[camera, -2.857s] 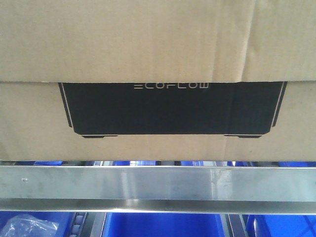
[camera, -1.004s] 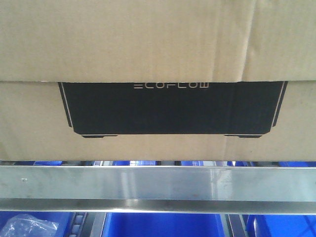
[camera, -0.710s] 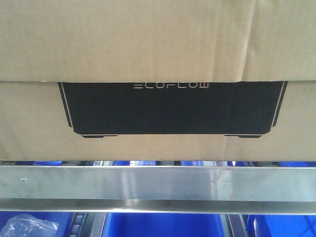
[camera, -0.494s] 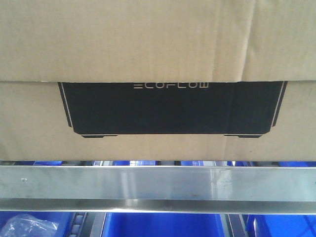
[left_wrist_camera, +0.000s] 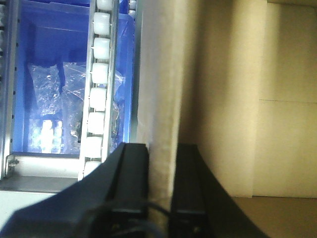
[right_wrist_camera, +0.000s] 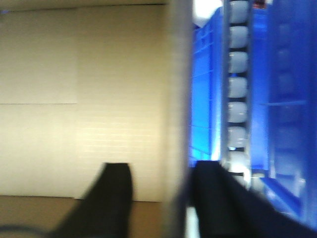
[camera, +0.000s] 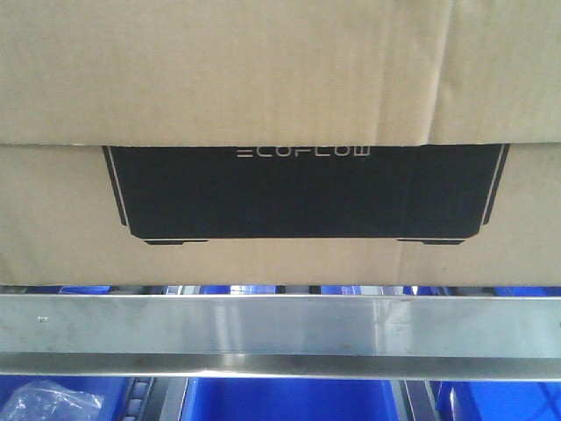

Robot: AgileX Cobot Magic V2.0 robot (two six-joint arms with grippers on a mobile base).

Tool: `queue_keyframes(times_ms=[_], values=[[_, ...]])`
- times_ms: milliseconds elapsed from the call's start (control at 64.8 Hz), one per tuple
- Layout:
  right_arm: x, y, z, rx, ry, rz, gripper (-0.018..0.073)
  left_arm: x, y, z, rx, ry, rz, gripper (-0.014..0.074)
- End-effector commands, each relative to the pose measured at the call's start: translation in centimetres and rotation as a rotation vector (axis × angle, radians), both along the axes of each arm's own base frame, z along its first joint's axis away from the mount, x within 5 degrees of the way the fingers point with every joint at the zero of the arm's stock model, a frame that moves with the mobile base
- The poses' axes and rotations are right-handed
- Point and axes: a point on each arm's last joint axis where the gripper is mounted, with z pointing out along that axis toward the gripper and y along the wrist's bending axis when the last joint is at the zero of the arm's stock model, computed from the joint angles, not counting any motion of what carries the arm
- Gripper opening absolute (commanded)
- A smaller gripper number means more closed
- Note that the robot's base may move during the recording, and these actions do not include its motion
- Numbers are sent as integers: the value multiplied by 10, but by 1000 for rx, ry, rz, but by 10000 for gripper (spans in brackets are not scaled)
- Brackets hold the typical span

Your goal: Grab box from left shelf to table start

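The brown cardboard box (camera: 263, 79) with its black ECOFLOW panel (camera: 302, 189) fills the front view and sits on the shelf behind the silver front rail (camera: 280, 329). My left gripper (left_wrist_camera: 161, 148) is shut on the box's upright cardboard wall (left_wrist_camera: 161, 89), one black finger on each side. My right gripper (right_wrist_camera: 162, 166) straddles the opposite wall (right_wrist_camera: 177, 99). Its outer finger lies against the wall and its inner finger stands apart inside the box, so the jaws are open. The right wrist view is blurred. The table is out of view.
Blue plastic bins (camera: 289, 399) sit under the rail, one holding a clear plastic bag (camera: 44, 405). White roller tracks run beside the box on the left (left_wrist_camera: 99, 74) and on the right (right_wrist_camera: 237, 74). A blue bin with bagged parts (left_wrist_camera: 49, 84) lies past the left track.
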Motion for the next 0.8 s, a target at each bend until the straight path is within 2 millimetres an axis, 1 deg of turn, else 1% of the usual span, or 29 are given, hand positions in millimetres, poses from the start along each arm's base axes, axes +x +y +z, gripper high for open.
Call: queue_keyframes(times_ms=[0,93,154,293,788], values=[[-4,3,22,26,-124,5,143,-6,1,21,-47,-100,0,-102],[-4,3,22,27,-124,4,39,-6,1,21,-47,-100,0,-102],[-4,4,22,30,-123,5,58,-6,1,21,-47,-100,0,-102],[-4,8,22,37,-122,14,56,-6,1,21,-47,-100,0,-102],[-3,9,22,50,-127,2,56,-6,1,21,-47,-100,0,-102]])
